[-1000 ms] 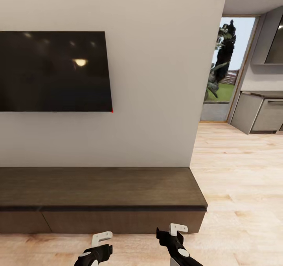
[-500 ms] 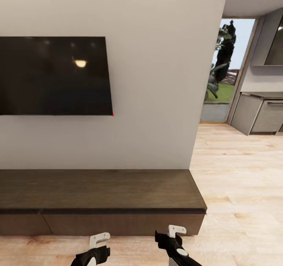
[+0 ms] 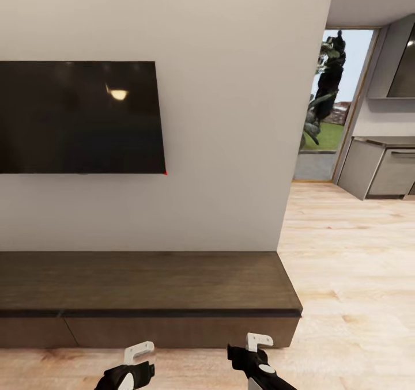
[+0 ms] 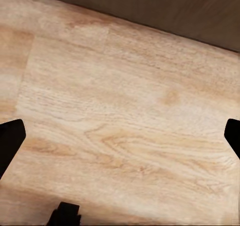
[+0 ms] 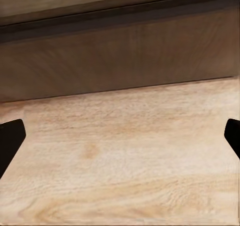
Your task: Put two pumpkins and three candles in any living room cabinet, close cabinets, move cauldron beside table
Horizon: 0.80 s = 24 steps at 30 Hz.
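The cabinet (image 3: 144, 298) stood shut against the wall, straight ahead of both claws.

Its dark wood top was bare and its plain front panels sat flush. The left claw (image 3: 135, 360) and the right claw (image 3: 256, 348) hung low over the wooden floor (image 3: 346, 275) just short of the cabinet's front, each spread wide with nothing between its fingers (image 4: 10, 141), the right one facing the cabinet's lower panel (image 5: 120, 55). Above the cabinet a dark television (image 3: 78, 116) hung on the wall (image 3: 230, 148), up and left of the left claw. Beyond the right claw, far off, a glass door looked out on grass and a tree, with grey kitchen units (image 3: 380, 171) to its right.
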Tool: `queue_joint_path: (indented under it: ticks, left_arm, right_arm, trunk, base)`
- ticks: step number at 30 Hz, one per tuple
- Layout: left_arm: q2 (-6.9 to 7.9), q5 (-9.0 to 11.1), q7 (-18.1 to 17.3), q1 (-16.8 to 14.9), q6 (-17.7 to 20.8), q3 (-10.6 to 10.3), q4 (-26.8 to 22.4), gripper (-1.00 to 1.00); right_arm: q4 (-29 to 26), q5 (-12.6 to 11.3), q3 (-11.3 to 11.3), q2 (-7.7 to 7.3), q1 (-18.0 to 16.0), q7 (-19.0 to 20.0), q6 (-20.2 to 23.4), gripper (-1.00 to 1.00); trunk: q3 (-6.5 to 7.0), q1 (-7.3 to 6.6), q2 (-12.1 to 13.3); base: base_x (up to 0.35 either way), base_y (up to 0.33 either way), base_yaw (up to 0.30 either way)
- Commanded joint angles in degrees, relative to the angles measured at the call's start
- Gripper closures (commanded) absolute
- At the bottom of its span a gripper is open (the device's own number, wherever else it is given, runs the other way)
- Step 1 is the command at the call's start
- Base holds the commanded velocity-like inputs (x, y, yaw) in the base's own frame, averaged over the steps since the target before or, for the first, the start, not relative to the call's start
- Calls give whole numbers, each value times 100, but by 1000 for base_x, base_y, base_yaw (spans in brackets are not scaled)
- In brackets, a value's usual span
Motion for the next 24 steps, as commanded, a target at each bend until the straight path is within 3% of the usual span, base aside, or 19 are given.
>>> queue_joint_path:
  ticks: [1, 6, 15, 24]
  left_arm:
    - [9, 58, 51, -2, 66, -8, -5, -100]
    - [65, 53, 51, 5, 236, 26, 21, -100]
    - [135, 72, 50, 8, 275, 32, 36, -100]
    - [129, 74, 43, 8, 269, 32, 32, -100]
  right_arm:
    - [0, -68, 49, -5, -6, -30, 56, -100]
    - [0, -83, 35, -26, -6, -38, 233, -100]
    - [0, -87, 31, -39, -6, -63, 279, -100]
    - [25, -83, 40, -31, -6, -82, 297, -100]
  trunk:
    - [13, -23, 38]
    - [102, -133, 239]
    - [262, -330, 600]
    - [242, -330, 600]
  base:
    - [0, 0, 4]
    - [0, 0, 83]
    - [0, 0, 249]
    - [0, 0, 279]
